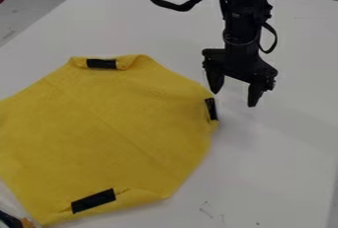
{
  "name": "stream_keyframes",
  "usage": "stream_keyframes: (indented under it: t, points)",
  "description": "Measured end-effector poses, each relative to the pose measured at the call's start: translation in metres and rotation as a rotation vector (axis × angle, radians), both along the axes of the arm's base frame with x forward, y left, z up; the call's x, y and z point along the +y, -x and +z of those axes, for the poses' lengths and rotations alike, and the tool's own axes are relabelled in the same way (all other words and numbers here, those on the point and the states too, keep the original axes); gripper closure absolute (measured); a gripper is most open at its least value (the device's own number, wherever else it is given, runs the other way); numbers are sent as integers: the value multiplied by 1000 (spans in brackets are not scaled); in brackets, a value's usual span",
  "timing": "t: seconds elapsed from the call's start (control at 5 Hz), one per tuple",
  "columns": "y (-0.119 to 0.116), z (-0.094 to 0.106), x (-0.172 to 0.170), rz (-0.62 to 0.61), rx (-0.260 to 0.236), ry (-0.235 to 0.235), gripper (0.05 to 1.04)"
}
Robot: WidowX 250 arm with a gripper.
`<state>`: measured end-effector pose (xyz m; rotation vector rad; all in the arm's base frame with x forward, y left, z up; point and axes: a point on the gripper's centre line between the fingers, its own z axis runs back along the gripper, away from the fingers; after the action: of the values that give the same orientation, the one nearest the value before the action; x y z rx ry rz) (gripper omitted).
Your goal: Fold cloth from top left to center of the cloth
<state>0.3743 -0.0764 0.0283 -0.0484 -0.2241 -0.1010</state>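
Note:
A yellow cloth (125, 128) lies mostly flat on the left half of the white table, its outline many-sided. Black strips sit on its upper edge, right edge and lower edge, and the fabric is bunched or turned over beside the upper and lower ones. My gripper (234, 99) hangs just right of the cloth's upper right edge, open, with nothing between its fingers. The left finger is close to the cloth beside the right-hand black strip; whether it touches cannot be told.
The white table (284, 148) extends right of and above the cloth. A dark object with a tan part (26, 222) stands at the lower left corner, against the cloth. Dark items lie beyond the table's far edge at the upper right.

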Motion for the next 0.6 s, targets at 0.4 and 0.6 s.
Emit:
stream_keyframes:
  t: [0.4,0.6]
  points:
    - [4,-12,6,-16,40,-42,82]
    - [3,-13,22,-27,42,-79,83]
